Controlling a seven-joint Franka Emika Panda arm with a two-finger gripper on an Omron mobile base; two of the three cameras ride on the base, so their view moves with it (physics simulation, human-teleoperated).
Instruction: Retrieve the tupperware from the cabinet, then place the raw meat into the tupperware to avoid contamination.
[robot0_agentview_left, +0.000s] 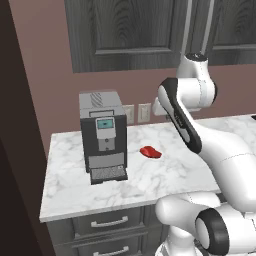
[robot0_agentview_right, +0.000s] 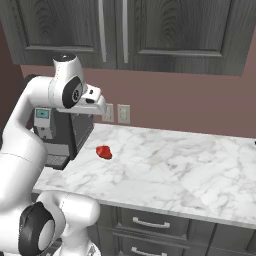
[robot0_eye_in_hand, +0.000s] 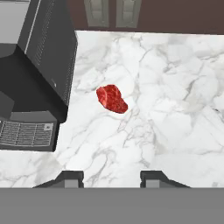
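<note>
Hand: raised well above the tabletop, pointing down; tips apart with bare marble between them, nothing held.
Meat: flat red lump on the tabletop, ahead of the tips, just beside the coffee machine but not touching it.
Cabinet: on the wall above, doors shut, silver handles untouched.
Tupperware: presumably behind the closed doors.
Done: nothing so far, judging by the shut doors and the meat lying bare.
Left: open the cabinet, bring out the tupperware, set it on the tabletop, lift the meat into it.
</note>
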